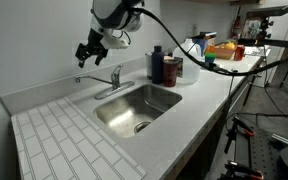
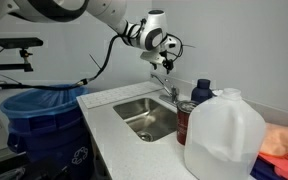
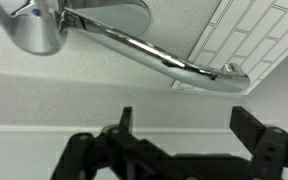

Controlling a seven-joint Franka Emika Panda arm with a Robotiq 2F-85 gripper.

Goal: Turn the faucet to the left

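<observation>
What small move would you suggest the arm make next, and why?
Probably ease the gripper down so its open jaws bracket the faucet spout. It hangs above the spout without touching it, so it cannot push it left yet.

A pale countertop (image 1: pixel 199 100) is holding a steel sink (image 1: pixel 156 99) (faucet (image 1: pixel 104 80) sitting behind it). 2 dark containers (image 1: pixel 157 65) and a jug (image 2: pixel 224 135) are standing alongside.

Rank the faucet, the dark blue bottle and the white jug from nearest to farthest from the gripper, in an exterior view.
1. faucet, just below the gripper.
2. dark blue bottle, beside the sink.
3. white jug, in the foreground, nearest the camera.
</observation>
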